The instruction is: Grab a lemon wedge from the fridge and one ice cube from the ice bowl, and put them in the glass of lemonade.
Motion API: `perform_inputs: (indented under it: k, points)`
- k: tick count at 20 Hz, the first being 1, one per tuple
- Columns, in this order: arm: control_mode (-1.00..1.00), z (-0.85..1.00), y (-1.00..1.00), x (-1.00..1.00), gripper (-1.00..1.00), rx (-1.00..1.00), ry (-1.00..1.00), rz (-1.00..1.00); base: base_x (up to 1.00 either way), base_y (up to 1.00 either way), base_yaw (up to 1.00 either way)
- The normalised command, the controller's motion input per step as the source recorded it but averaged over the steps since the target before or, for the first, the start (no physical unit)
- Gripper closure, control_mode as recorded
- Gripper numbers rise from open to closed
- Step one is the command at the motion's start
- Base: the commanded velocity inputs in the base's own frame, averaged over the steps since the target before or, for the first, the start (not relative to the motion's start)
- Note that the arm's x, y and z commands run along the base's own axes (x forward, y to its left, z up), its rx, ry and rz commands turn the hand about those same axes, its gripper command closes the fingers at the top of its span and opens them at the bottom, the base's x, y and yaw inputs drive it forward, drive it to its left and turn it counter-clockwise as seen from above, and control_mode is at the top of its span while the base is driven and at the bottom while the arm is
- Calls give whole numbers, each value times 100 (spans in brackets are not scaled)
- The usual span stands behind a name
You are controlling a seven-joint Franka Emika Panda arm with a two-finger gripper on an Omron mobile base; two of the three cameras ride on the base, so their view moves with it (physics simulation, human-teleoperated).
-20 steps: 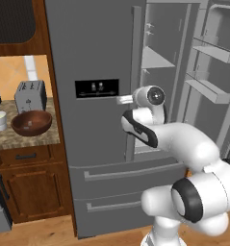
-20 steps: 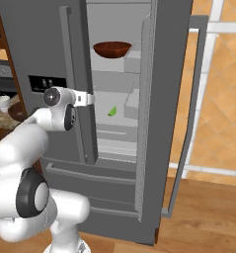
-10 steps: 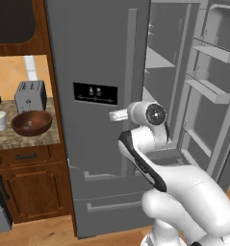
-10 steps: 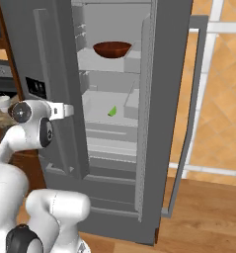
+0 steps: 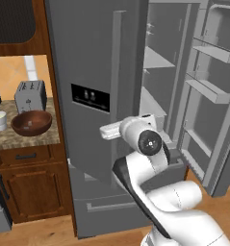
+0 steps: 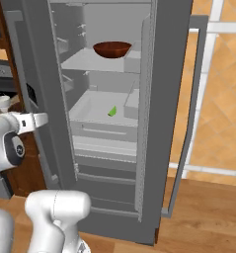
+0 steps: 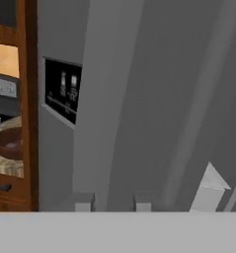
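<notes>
Fridge (image 6: 169, 74) now standing with its right door swung wide, arm pulling the left door open. Hand (image 7: 112, 201) pointing at that door's face, fingertips apart and holding nothing. Lemon wedge (image 6: 112, 111) lying on the middle shelf, exposed and awaiting a reach.

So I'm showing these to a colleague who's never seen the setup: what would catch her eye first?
Probably the fridge, its right door swung wide open. Inside, a brown bowl sits on the upper shelf and a small green wedge lies on the shelf below. Next, the white arm reaching across the partly open left door, its tool close to that door, and the ice bowl on the counter at left beside a toaster.
</notes>
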Motion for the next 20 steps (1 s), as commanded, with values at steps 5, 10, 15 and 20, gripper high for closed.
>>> perform_inputs:
  k: [5, 10, 15, 20]
  points:
    - [-100, 70, 16, -83, -100, 2, 0, 0, 0, 0, 0]
    - [-100, 74, -3, -66, -100, 26, 0, -2, 0, 0, 0]
    - [-100, 27, -69, -41, -100, 54, 5, -24, 0, 0, 0]
    - [-100, 0, -97, -10, -100, 71, 20, -8, 0, 0, 0]
